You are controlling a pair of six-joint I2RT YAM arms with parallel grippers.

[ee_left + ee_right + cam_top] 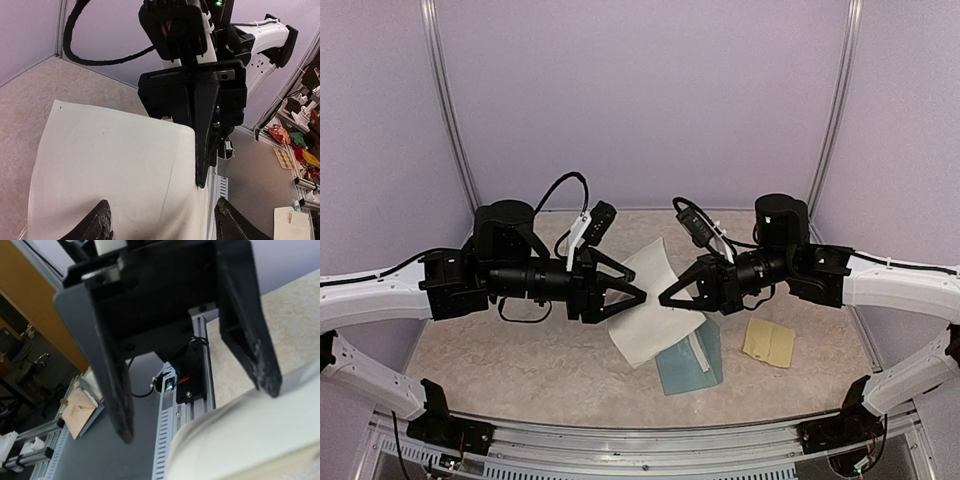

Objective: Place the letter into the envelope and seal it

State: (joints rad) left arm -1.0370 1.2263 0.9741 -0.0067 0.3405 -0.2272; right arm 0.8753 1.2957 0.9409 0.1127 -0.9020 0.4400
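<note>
"Left gripper (642, 296) first: how did its fingers stand?"

"Spread. In its own wrist view the two fingertips (100, 222) sat wide apart at the bottom edge, with the white letter (650, 338) stretching between and beyond them. The right wrist camera showed the same two fingers parted above the sheet. I could not tell whether either finger touched the paper."

"And the right gripper (665, 297)?"

"Pressed together, tip to tip with the left one over the middle of the table (500, 350). From the left wrist, its narrow point met the right-hand edge of the letter, which curled up there. It was pinching that sheet."

"Where was the letter, then?"

"Raised off the table between the two arms and bowed. Its far corner stood up behind the grippers and its near corner hung down just left of the envelope (682, 372)."

"And the envelope itself?"

"Flat on the table, teal-blue, just near and a little right of the gripper tips. In the overhead view the letter covered its far left part; whether they touched I could not tell. A pale strip (701, 352) lay on its right part."

"Anything else?"

"A yellow-tan sheet (769, 343) lay flat to the right of the envelope, close by but apart from it."
</note>
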